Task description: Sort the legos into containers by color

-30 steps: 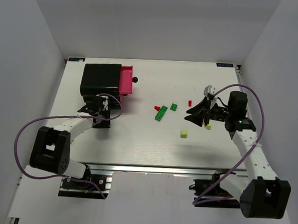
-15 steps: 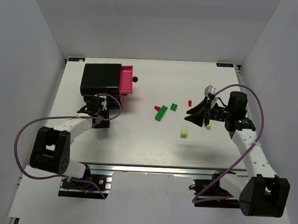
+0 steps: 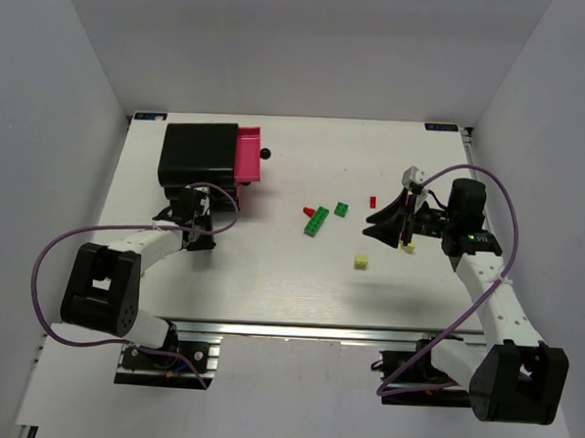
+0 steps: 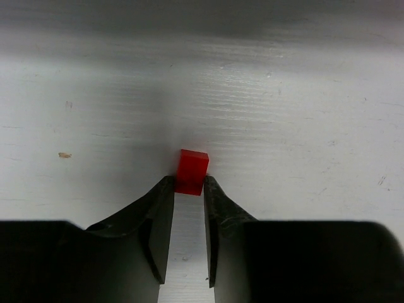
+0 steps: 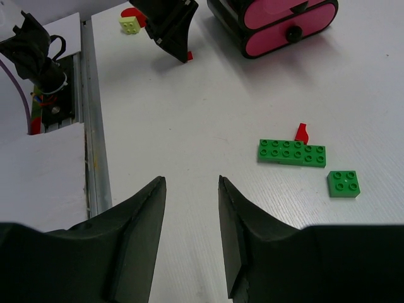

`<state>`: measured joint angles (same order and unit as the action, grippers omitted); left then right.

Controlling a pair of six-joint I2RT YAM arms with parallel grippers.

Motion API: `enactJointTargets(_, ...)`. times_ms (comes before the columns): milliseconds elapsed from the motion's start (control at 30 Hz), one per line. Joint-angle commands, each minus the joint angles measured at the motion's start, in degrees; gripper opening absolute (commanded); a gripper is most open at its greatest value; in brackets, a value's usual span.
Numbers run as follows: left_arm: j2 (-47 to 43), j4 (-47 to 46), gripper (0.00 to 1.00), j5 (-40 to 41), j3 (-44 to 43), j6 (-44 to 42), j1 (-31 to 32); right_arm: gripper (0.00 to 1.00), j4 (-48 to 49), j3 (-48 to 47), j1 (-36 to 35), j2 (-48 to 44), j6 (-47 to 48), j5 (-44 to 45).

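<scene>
Item: red lego (image 4: 192, 169), on the surface (image 4: 315, 126), left, just this side of the black cabinet (image 3: 198, 155).
Left pincer (image 4: 188, 188): narrowed, tips nipping the brick's near end only.
Right pincer (image 5: 190, 189): half open, empty.
Advice: seat the grip deeper before lifting to the pink drawer (image 3: 248, 156).

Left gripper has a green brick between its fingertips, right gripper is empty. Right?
Not quite. The brick between the left gripper's fingertips is a red brick, not green; the left wrist view shows it. The rest holds: the right gripper is empty, its jaws apart over bare table.
</scene>
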<state>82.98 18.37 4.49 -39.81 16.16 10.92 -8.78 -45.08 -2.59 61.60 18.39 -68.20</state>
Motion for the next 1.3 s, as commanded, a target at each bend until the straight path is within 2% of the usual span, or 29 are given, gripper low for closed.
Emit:
enactJointTargets(0,0.43,-0.88,0.35,0.17,-1.05,1.06,-0.55,0.44,2.01,0.70,0.31,-0.08,-0.29,-2.02)
enactJointTargets(33,0.17,-0.53,0.32,0.17,-1.06,1.15,-0.55,0.44,2.01,0.70,0.30,0.01,-0.55,-2.19)
enactJointTargets(67,-0.62,-0.18,0.25,0.17,-1.06,1.33,-0.55,0.45,2.01,0.70,0.39,0.18,-0.46,-2.37)
enactJointTargets(167,-2.03,0.52,0.21,-0.18,-0.97,2.29,-0.02,0.44,2.01,0.78,0.39,0.27,-0.46,-2.20)
enactJointTargets(267,-4.22,2.28,0.11,-1.06,-2.19,3.26,0.77,0.44,2.01,0.78,0.39,0.18,-0.46,-1.67)
enactJointTargets(433,-12.12,4.39,0.07,-4.40,-2.73,5.02,0.77,0.44,2.18,0.87,0.39,-0.34,-0.55,-1.23)
enactJointTargets(467,-13.62,4.83,0.06,-7.62,-2.81,5.19,0.77,0.44,2.18,0.87,0.39,-0.43,-0.38,-1.06)
enactJointTargets(600,-21.61,7.11,0.05,-11.94,-3.60,5.46,1.30,0.44,2.18,0.78,0.22,-0.52,-0.37,-1.05)
enactJointTargets(733,-23.65,7.21,0.04,-17.57,-7.29,6.25,2.52,0.44,2.01,0.61,0.13,-0.26,-0.46,-0.97)
enactJointTargets(833,-22.52,6.51,0.04,-20.57,-12.99,7.91,4.63,0.44,1.74,0.52,0.22,-0.43,-0.38,-0.70)
enactJointTargets(1000,-16.02,5.36,0.03,-20.93,-23.54,10.20,7.97,0.44,1.83,0.52,0.22,-0.34,-0.38,-0.09)
enactJointTargets(1133,-10.04,6.76,0.05,-15.49,-34.24,10.03,9.74,0.44,1.75,0.52,0.22,0.01,-0.38,0.26)
enactJointTargets(1267,-2.49,9.13,0.08,-5.93,-41.81,9.06,10.87,0.44,1.83,0.52,0.22,0.18,-0.55,0.62)
